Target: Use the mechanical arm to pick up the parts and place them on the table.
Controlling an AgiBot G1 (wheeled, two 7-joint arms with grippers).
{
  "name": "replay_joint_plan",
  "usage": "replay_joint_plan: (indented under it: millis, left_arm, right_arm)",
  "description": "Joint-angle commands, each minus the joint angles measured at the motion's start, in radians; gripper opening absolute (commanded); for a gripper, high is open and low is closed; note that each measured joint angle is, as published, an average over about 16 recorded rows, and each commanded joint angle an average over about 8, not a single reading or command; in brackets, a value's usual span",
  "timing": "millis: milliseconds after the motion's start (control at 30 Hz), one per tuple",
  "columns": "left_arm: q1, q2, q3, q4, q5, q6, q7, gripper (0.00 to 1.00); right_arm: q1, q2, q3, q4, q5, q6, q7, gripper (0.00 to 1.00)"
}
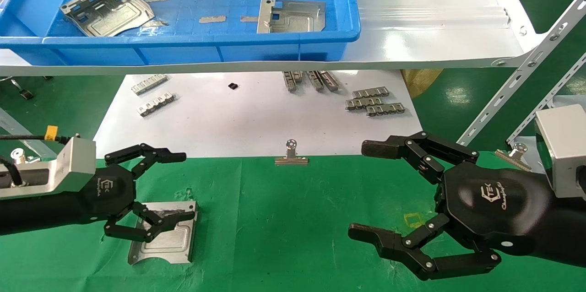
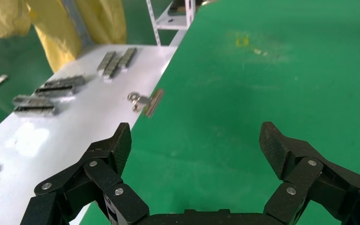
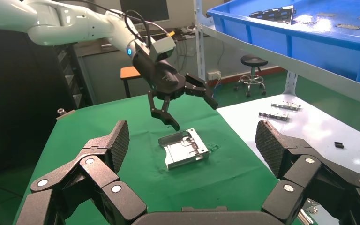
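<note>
One silver part [image 1: 171, 237] [image 3: 183, 149] lies flat on the green table [image 1: 284, 219] [image 2: 262, 70] at the near left. My left gripper [image 1: 181, 186] [image 3: 193, 115] [image 2: 198, 140] hovers just above that part's far edge, open, and holds nothing. Its own wrist view shows only bare cloth between the fingers. Two more parts [image 1: 107, 8] [image 1: 293, 16] rest in the blue bin [image 1: 183, 47] on the shelf. My right gripper [image 1: 366, 190] [image 3: 193, 136] is open and empty above the right side of the table.
A glossy white shelf [image 1: 435, 31] carries the bin and overhangs a white sheet [image 1: 252, 118] with small slotted strips [image 1: 375, 102]. A binder clip [image 1: 291, 154] sits on the cloth's far edge. A perforated shelf brace [image 1: 517, 86] slants at the right.
</note>
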Motion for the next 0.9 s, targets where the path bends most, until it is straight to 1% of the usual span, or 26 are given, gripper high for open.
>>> replay_joint_plan:
  millis: [33, 900]
  left_arm:
    - [0.016, -0.006, -0.019, -0.035, -0.007, -0.004, -0.026, 1.0]
    - [0.23, -0.078, -0.266, -0.485, -0.105, -0.05, -0.364, 1.0]
  right_arm:
    - [0.0, 0.0, 0.0, 0.0, 0.0, 0.0, 0.0, 1.0]
    - [0.0, 0.0, 0.0, 0.0, 0.0, 0.0, 0.0, 1.0]
